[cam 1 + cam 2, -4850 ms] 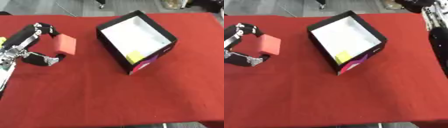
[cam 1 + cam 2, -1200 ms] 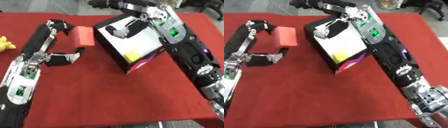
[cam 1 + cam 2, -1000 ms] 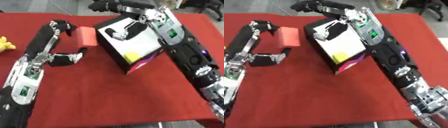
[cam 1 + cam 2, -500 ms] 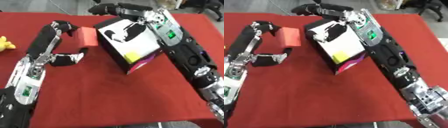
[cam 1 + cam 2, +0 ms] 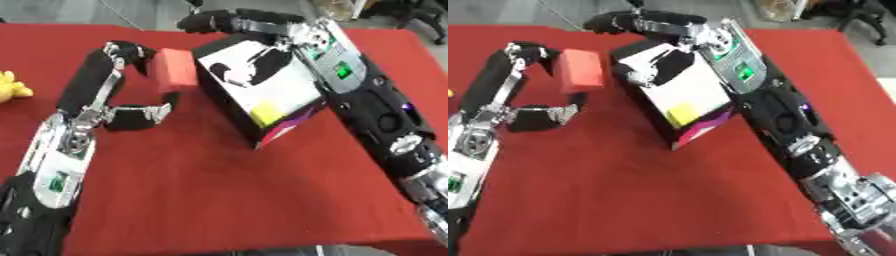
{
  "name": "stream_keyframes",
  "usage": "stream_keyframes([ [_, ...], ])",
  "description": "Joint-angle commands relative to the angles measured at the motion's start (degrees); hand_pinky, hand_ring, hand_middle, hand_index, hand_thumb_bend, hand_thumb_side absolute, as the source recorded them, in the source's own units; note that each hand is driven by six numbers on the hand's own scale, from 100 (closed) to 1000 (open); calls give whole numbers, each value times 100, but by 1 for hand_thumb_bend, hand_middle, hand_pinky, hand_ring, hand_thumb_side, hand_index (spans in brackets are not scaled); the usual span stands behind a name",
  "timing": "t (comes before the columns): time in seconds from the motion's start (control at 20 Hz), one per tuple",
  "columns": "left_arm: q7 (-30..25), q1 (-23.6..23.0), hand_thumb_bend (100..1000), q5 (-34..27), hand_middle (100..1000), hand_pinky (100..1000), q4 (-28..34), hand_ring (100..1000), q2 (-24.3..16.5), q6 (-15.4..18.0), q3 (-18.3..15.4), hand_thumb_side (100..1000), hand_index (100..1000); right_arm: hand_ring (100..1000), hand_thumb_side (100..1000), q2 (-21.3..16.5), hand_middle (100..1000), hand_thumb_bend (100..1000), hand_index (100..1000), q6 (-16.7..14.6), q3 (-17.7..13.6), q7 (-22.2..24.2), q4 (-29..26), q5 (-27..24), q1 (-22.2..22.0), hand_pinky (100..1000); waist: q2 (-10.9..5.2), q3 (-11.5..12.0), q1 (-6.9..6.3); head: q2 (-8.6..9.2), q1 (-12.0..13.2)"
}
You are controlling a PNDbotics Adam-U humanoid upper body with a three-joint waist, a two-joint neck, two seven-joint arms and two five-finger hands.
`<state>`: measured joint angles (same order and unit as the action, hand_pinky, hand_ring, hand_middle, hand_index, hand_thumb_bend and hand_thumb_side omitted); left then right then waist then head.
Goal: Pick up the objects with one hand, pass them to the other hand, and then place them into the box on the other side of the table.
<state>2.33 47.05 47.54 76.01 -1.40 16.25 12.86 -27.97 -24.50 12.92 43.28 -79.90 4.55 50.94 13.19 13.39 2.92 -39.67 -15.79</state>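
- My left hand (image 5: 140, 107) pinches the red block (image 5: 175, 70), raised for handover.
- My right hand (image 5: 232, 20) reaches past the box (image 5: 262, 85), fingers extended to receive.

left hand (image 5: 131, 80) raised mid-left, fingers and thumb curled in a pinch. right hand (image 5: 241, 22) reaches in from lower right, fingers extended leftward, relaxed.
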Motion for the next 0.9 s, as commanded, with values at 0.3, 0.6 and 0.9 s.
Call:
stream_keyframes([
  [0.3,-40,150,100,-119,385,683,82,476,67,-115,-37,271,451,1000,394,-79,1000,100,1000,-749,69,868,-149,-62,123,1000,5,-31,67,60,42],
  [0.6,-54,165,100,18,385,681,15,476,154,-111,-50,269,451,1000,493,-63,1000,100,1000,-742,155,869,-110,-100,152,1000,17,-36,78,79,69],
  [0.9,-29,157,100,168,385,675,5,475,213,-42,-11,264,449,1000,475,-43,1000,100,1000,-717,189,869,-122,-122,172,1000,30,-22,87,60,51],
])
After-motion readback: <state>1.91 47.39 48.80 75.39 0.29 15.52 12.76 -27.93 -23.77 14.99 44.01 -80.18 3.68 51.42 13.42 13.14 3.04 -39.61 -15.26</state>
